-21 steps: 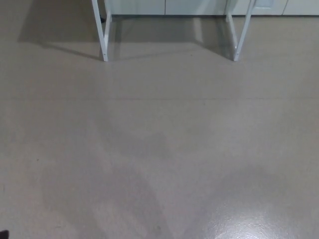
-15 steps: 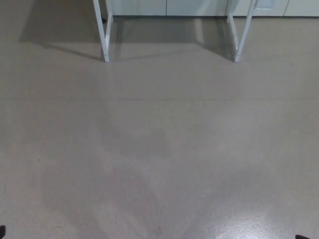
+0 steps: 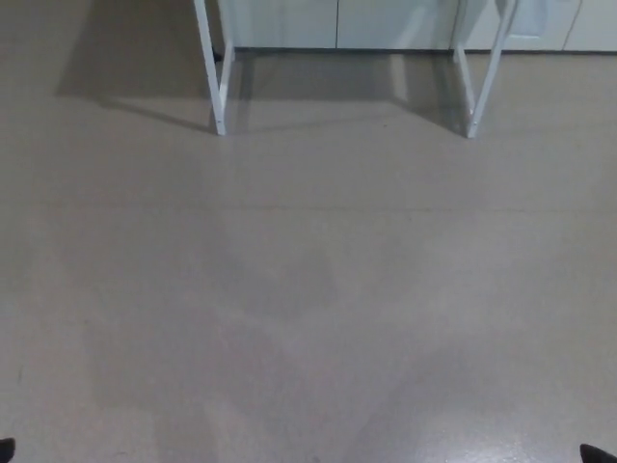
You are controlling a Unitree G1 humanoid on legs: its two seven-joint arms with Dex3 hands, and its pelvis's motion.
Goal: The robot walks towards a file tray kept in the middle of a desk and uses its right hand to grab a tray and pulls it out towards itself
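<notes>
- Tray and desk top lie out of view; only white desk legs [image 3: 218, 87] and [image 3: 479, 92] stand far on the floor [image 3: 308, 289].
- Dark tips at both near corners: hands' state cannot be told.

Desk legs [image 3: 214, 77] at far floor [image 3: 308, 289] edge (cabinets [image 3: 337, 21] behind)

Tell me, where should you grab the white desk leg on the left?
Grab the left desk leg around its thin straight bar, above the foot, coming from the front. It stands nearly upright, and only open floor lies on this side. Its top is out of view.
</notes>
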